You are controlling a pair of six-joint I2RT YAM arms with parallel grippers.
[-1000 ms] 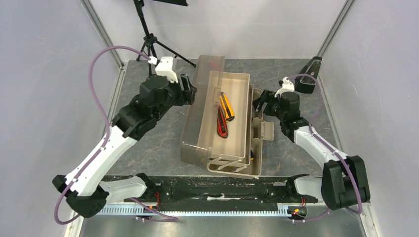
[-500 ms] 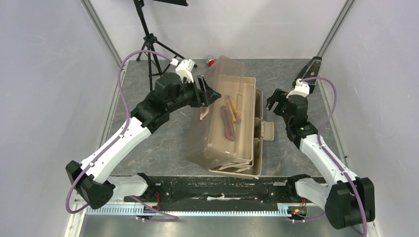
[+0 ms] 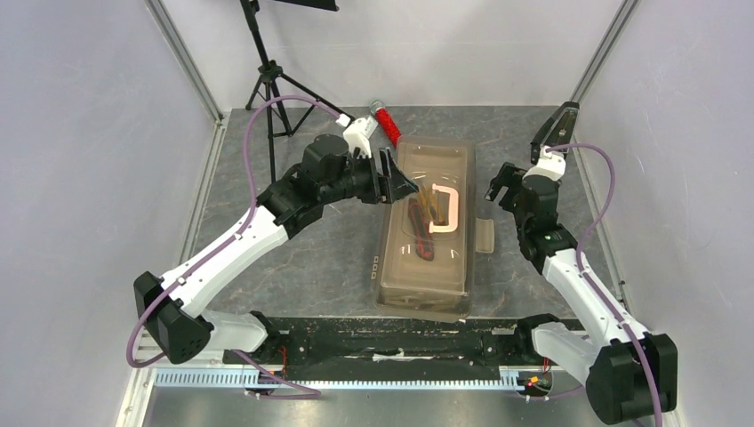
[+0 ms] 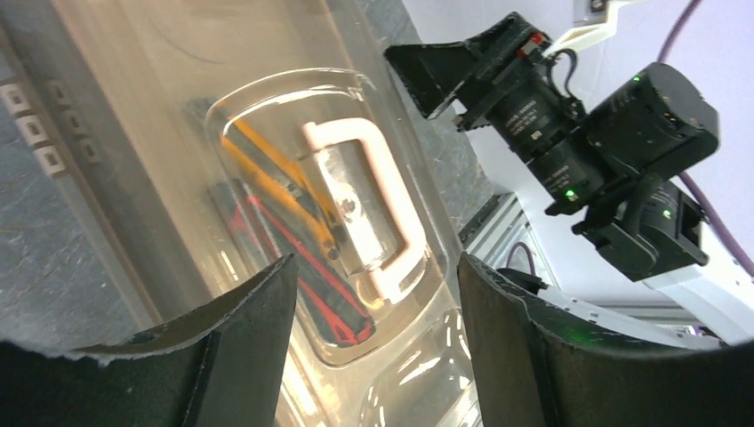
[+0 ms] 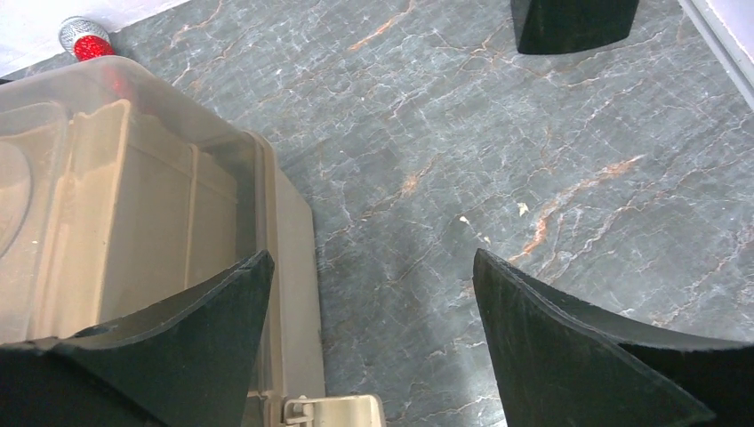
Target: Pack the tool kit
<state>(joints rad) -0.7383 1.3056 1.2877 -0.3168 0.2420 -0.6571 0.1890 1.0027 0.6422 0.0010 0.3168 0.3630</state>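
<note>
A dark grey table [image 3: 267,240] with pale, marble-like veining fills the middle of the overhead view, with light walls around it. A long translucent tan toolbox [image 3: 445,267], its lid closed, lies at the centre of the frame, running from the far side toward the near edge. A red glittery cylinder [image 3: 386,121] lies at top centre, just beyond the box's far left corner. A black wedge-shaped object [image 3: 553,132] stands at upper right. A black tripod [image 3: 267,80] stands at upper left; whether its feet rest on the table is unclear.

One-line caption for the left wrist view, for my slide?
Open left gripper over the closed toolbox and its cream handle; orange utility knife and red utility knife visible inside.
</note>
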